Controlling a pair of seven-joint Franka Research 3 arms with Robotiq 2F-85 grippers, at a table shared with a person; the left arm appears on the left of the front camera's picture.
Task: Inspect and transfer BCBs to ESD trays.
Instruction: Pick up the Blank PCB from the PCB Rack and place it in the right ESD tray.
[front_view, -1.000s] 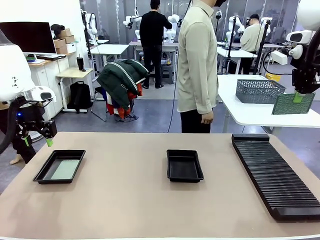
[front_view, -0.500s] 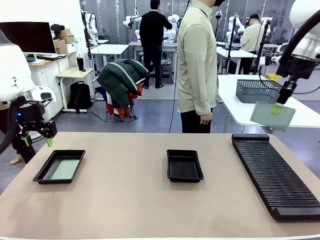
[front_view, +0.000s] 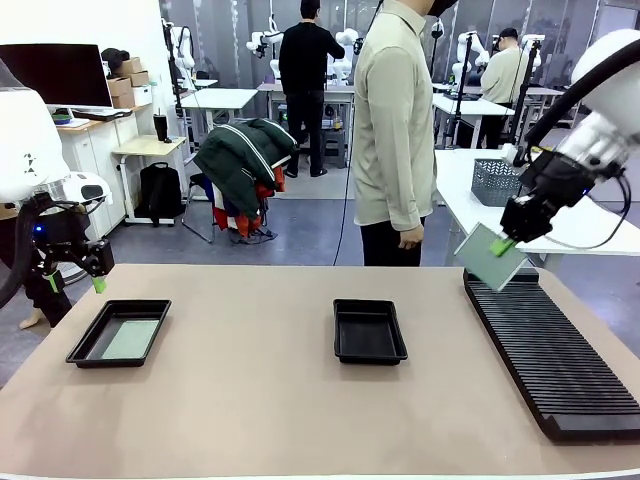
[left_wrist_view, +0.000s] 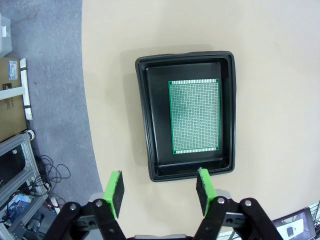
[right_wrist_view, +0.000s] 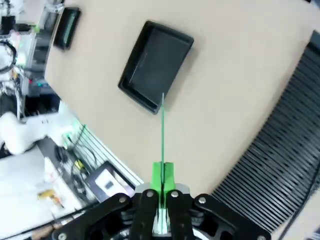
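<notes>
1. your right gripper (front_view: 503, 243) is clamped tight on the top edge of a bcb (front_view: 490, 258). the board hangs tilted in the air over the far end of the ribbed rack (front_view: 555, 360), on the right, not touching it.
2. the bit that matters: the empty esd tray (front_view: 370, 332) sits mid-table, left of the held bcb and nearer the robot's side, well apart from it. so i'd say the carry goes left, near and down.
3. that tray's long axis runs near-to-far, while the held bcb hangs on a slant. my guess is you'll have to lay it flat, long side along long side.
4. your left gripper (left_wrist_view: 160, 187) has its jaws apart and holds nothing. it hangs above one short end of the left tray (left_wrist_view: 142, 125), where a second bcb (left_wrist_view: 195, 116) lies flat. the right arm is the nearer one to the empty esd tray anyway.
</notes>
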